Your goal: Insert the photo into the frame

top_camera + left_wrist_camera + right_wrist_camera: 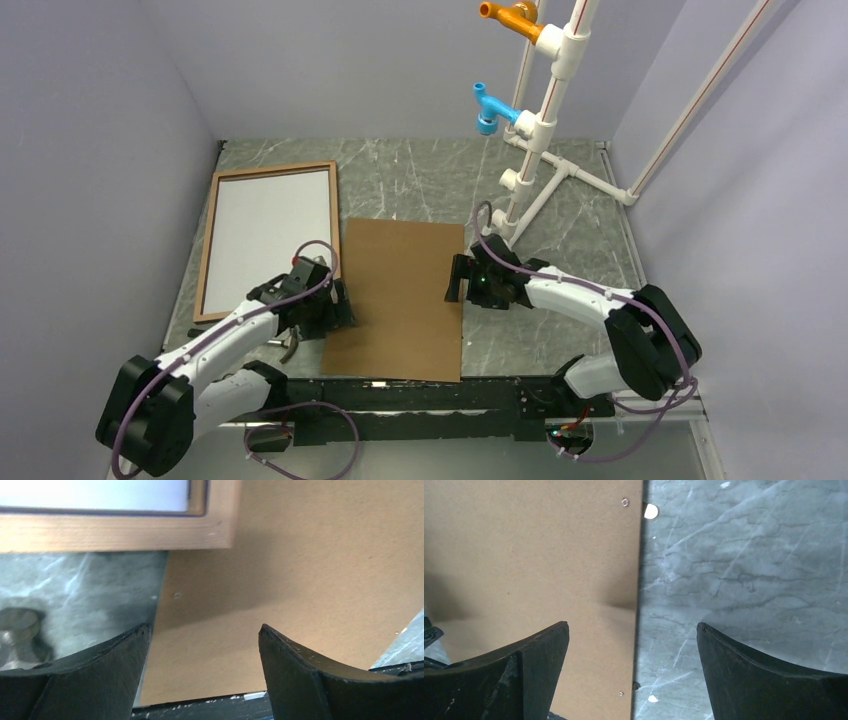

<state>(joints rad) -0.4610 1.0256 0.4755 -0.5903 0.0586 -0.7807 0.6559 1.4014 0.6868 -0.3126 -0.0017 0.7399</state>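
Since both arms are moving low over the middle of the desk (420, 175), the wrist cams give the best look. The frame (110, 532) lies flat along the desk's left edge, brown wood face up, and the photo (268, 240) sits inside its rails with the plain white back showing, so you can't see the print side at all. Just right of it, roughly centre and running down to the desk's near edge, is the plain brown backing board (405, 290). The left claw (204, 628) hangs spread wide over the board's left edge with nothing between its fingers, one finger over bare desk and the other over the board. In that same wrist view one corner of the frame overlaps the board's left edge and throws a shadow on it. The right claw (633, 624) is spread wide too, gripping nothing and straddling the board's right edge, again with one finger over the board and one over marble-look desk. Near the far right corner stands a white pipe rack (545, 130) with orange and blue fittings, its base just behind the right claw.
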